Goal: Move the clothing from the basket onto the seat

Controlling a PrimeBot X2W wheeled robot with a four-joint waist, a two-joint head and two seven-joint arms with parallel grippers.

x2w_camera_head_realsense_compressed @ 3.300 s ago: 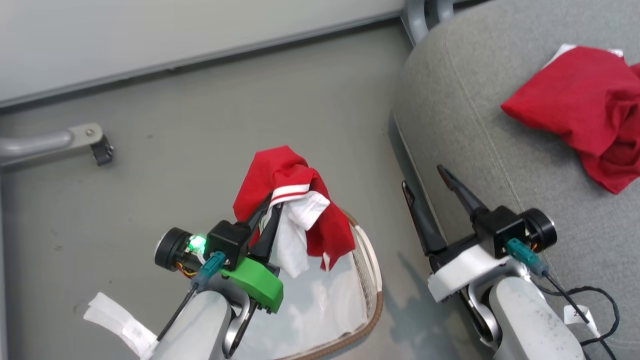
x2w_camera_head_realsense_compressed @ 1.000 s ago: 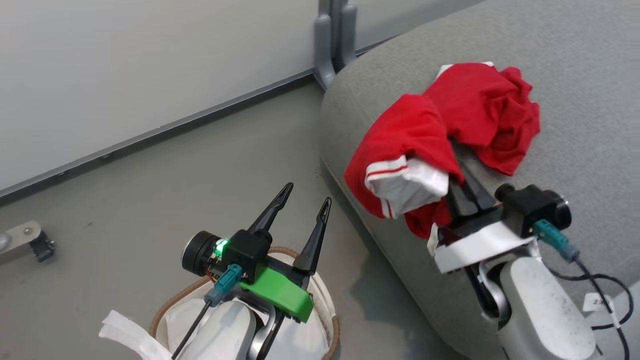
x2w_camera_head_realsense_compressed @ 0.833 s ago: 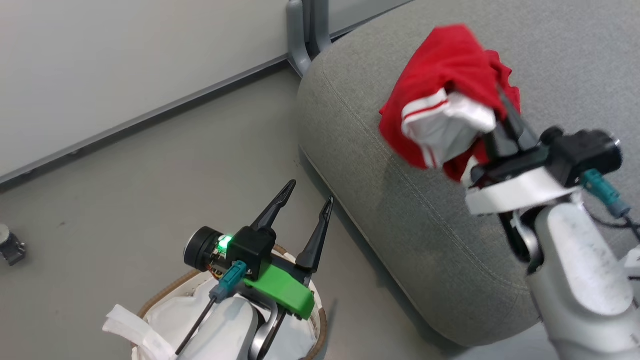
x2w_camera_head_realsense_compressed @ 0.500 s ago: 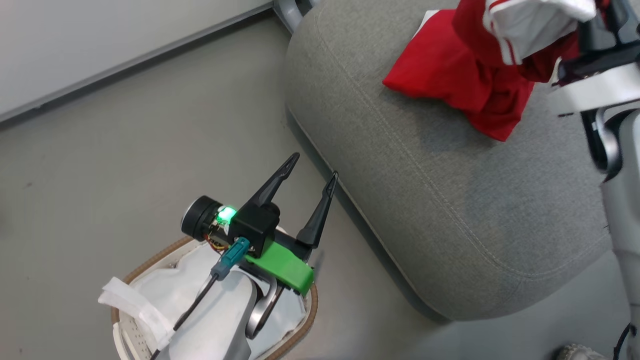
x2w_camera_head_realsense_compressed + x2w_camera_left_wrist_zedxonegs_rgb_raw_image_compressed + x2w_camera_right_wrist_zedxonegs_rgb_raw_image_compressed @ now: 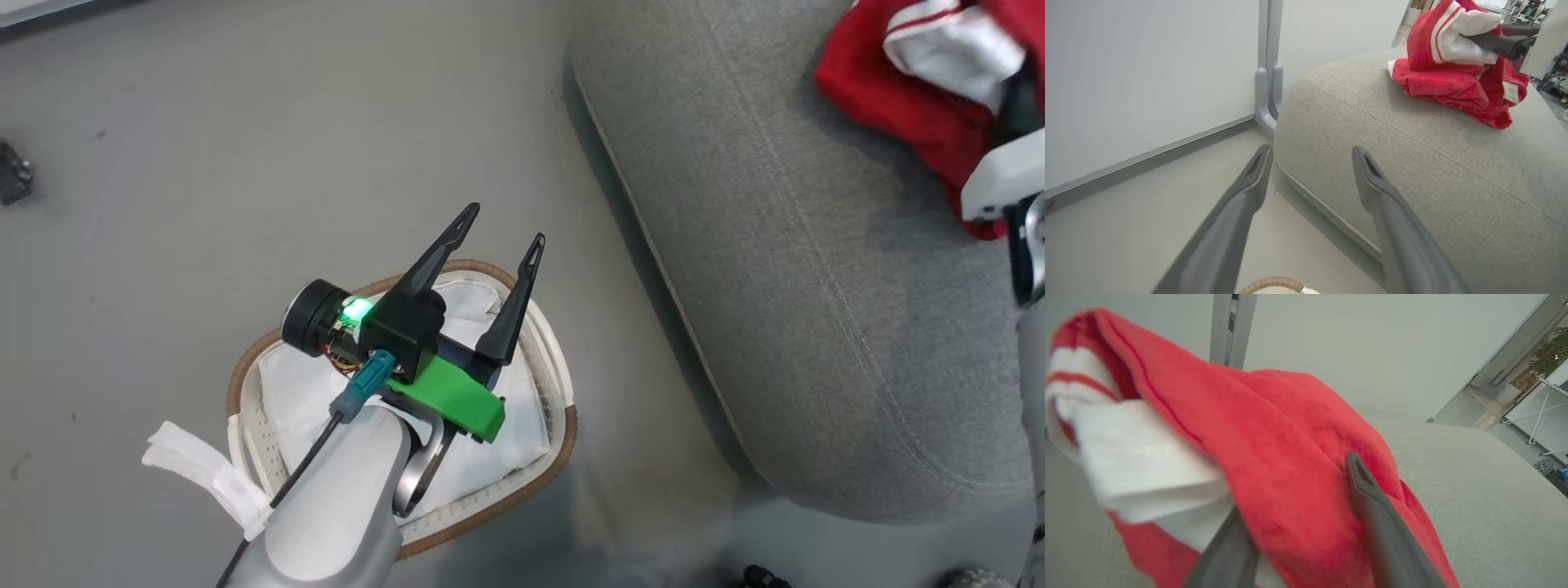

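One red piece of clothing (image 5: 1453, 83) lies crumpled on the grey seat (image 5: 775, 245). A second, with white stripes and a white part (image 5: 1447, 38), sits over it and drapes across my right gripper (image 5: 1294, 486). That gripper's jaws stand apart, and the cloth covers its left fingertip. In the head view the red clothing (image 5: 890, 90) is at the top right, beside my right gripper (image 5: 1016, 90). My left gripper (image 5: 502, 227) hovers open and bare above the basket (image 5: 563, 425). The basket holds a white liner cloth.
The basket stands on grey floor just left of the seat's rounded front edge (image 5: 653, 245). A white wall and a grey metal post (image 5: 1267, 81) rise behind the seat's corner. A white strap (image 5: 204, 474) hangs off my left arm.
The head camera has swung. My right gripper has carried the striped garment further over the seat onto the first one, and its jaws have parted. The left gripper is now open over the basket.
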